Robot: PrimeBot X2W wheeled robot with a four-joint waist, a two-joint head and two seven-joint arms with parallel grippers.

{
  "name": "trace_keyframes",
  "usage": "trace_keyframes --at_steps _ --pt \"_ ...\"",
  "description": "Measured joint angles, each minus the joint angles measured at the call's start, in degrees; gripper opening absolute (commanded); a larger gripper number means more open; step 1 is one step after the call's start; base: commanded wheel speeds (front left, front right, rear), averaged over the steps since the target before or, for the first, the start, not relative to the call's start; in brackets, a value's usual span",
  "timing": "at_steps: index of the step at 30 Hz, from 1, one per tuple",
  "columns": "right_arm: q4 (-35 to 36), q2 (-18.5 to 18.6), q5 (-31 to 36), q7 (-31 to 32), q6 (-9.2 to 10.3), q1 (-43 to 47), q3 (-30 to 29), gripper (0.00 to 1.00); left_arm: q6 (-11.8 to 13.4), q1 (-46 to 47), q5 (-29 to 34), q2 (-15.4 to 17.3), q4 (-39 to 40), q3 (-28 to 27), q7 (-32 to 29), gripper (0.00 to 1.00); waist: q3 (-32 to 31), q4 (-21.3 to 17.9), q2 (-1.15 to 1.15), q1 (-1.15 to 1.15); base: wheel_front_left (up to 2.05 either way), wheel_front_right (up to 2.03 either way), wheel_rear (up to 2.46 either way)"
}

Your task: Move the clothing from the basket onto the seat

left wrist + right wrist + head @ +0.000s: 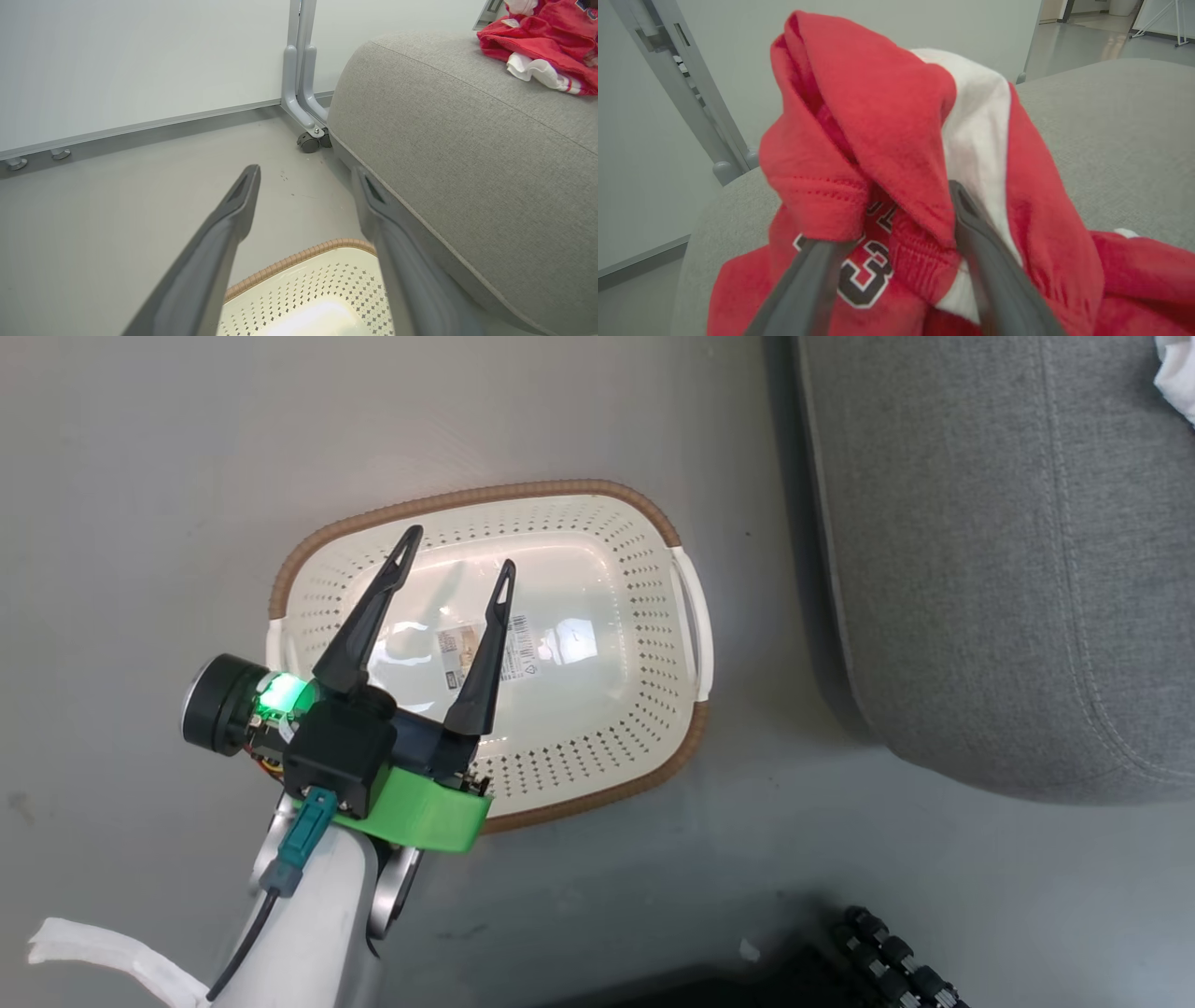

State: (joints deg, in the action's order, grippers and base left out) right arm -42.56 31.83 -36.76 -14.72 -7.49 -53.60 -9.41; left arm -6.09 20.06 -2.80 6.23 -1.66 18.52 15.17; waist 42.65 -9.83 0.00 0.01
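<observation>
Red clothing (878, 102) on the seat (1111, 140) — release step, basket (644, 569) bare.
Right pincer (889, 212) apart around cloth, left pincer (459, 549) apart over basket; next: lift clear, unsnagged.

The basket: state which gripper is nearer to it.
Left. The left gripper hovers open over the basket; the right gripper is away at the clothing on the seat.

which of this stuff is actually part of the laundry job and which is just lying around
Part of the job:
- red clothing, piled on the seat
- cream basket, no garments seen inside
- grey seat

Just lying about:
- grey frame leg on castors
- white wall panel
- black ribbed object on the floor
</observation>
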Motion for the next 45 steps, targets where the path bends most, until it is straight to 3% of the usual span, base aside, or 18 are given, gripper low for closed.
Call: trace_keyframes --at_steps 3,8,14,22,31,35,45 --pt "0.05 -1.23 -0.6 -0.12 0.0 2.65 0.53 1.0 0.3 -0.02 0.0 -0.37 -0.55 -0.23 0.0 1.0 -1.03 0.7 0.0 0.0 0.0 0.0 0.0" --pt "6.97 -4.37 -0.98 -0.33 0.0 10.41 -1.47 1.0 1.31 -0.99 -0.49 -1.67 -2.13 -0.8 0.0 1.0 -4.28 1.4 0.0 0.0 0.0 0.0 0.0" --pt "15.6 -9.62 4.44 -0.33 -0.01 22.87 -1.86 1.0 3.98 -4.3 -1.7 -2.69 -3.91 -2.12 0.0 1.0 -10.78 1.77 0.0 -0.01 0.0 0.0 0.0" --pt "21.13 -15.69 12.12 -0.33 -0.01 34.83 6.02 1.0 5.0 -11.3 -6.05 -3.31 -7.09 -3.8 0.0 1.0 -20.8 2.68 0.0 -0.01 0.0 0.0 0.0" --pt "26.53 -20.86 19.11 -0.33 -0.01 46.18 16.26 1.0 8.9 -19.51 -10.8 -3.36 -4.71 -5.6 -0.01 1.0 -33.26 4.23 0.0 -0.01 0.0 0.0 0.0" --pt "29.94 -24.01 18.87 -0.34 -0.01 50.54 17.45 1.0 9.17 -22.75 -10.37 -3.38 -3.39 -6.89 -0.02 1.0 -38.07 5.22 0.0 -0.01 0.0 0.0 0.0" --pt "35.15 -26.06 22.34 -0.34 0.0 58.93 16.93 1.0 10.85 -31.27 -7.7 -3.39 0.92 -9.54 -0.01 1.0 -47.16 8.02 0.0 -0.02 0.0 0.0 0.0"
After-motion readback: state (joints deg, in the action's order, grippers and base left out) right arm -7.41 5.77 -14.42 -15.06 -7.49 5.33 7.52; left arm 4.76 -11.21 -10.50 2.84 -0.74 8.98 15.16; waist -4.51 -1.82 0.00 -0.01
